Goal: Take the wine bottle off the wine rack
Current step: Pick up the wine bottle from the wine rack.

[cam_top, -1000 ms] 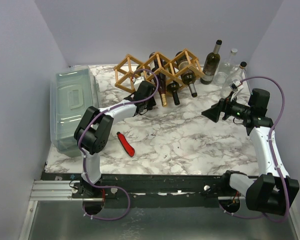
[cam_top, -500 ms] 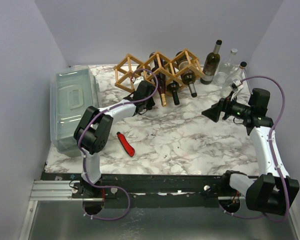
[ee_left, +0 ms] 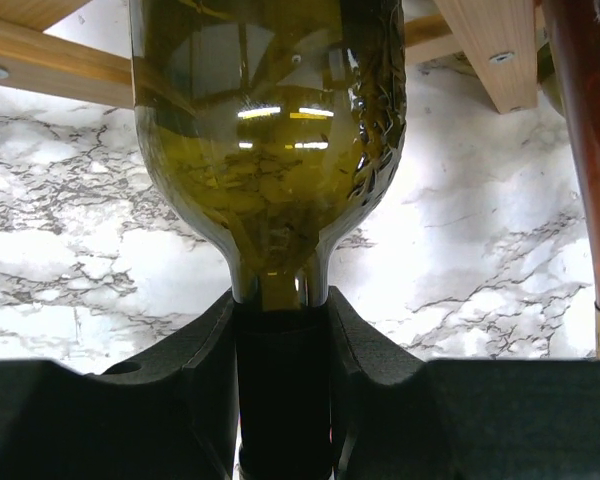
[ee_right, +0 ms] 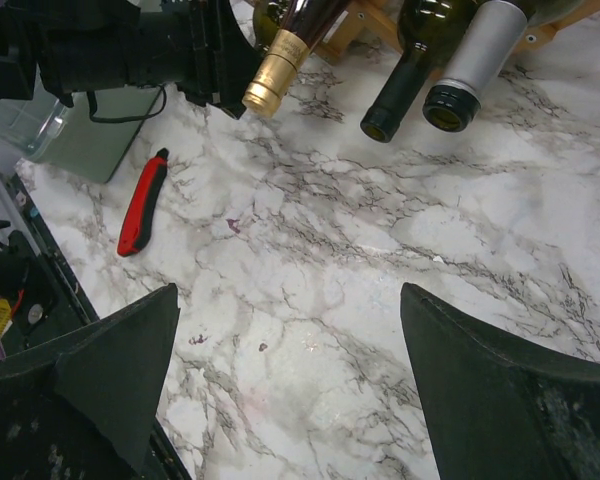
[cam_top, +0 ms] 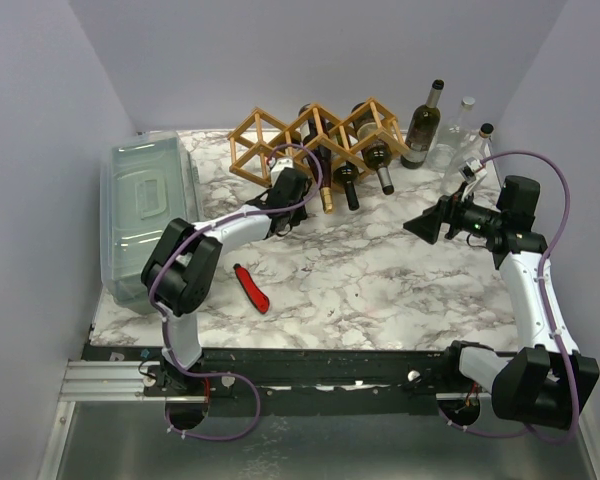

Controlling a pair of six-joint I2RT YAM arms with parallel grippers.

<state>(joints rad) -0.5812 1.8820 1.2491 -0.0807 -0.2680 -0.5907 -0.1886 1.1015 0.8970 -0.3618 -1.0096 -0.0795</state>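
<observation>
Left gripper (ee_left: 280, 318), looser a second ago, now clenches the green wine bottle (ee_left: 270, 140) by its neck at the wine rack (cam_top: 265, 140); its arm has shifted slightly left. Right gripper (ee_right: 285, 350) stays spread open.

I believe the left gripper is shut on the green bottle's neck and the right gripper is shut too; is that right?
Not quite: the right gripper is open, fingers spread wide above the marble table, as the right wrist view shows. The left gripper is indeed shut on the neck of the green bottle.
</observation>
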